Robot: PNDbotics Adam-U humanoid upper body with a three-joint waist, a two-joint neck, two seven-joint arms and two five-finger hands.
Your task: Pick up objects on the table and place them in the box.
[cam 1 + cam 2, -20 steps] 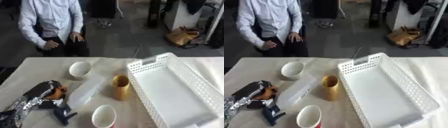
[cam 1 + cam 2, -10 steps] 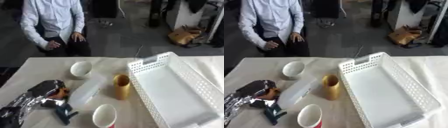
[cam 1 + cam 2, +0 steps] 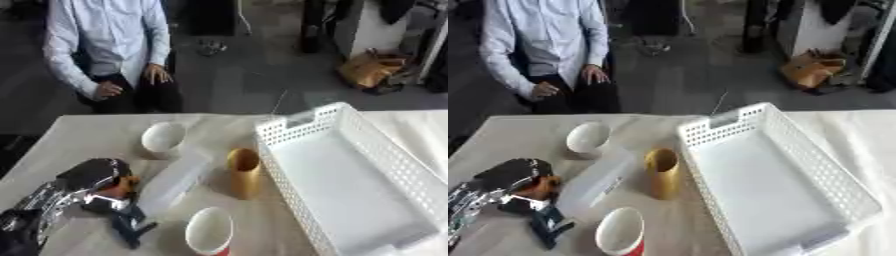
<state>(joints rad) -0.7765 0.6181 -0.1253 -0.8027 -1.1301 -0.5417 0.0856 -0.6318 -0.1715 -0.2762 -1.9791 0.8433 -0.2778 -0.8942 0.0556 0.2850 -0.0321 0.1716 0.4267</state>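
Black left hand (image 3: 92, 177) curling over an orange thing (image 3: 125, 185) on the worktop (image 3: 79, 135). Lying beside a clear container (image 3: 172, 183). Standing empty nearby, white box (image 3: 350, 185).

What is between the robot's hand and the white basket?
The left hand sits at the table's left side, curled over something orange and dark. Between it and the white basket lie a clear plastic container and a yellow cup standing upright beside the basket wall.

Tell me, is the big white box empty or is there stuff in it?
Empty. The white box shows only its bare floor; the gold cup, white bowl and red cup all stand outside it on the table.
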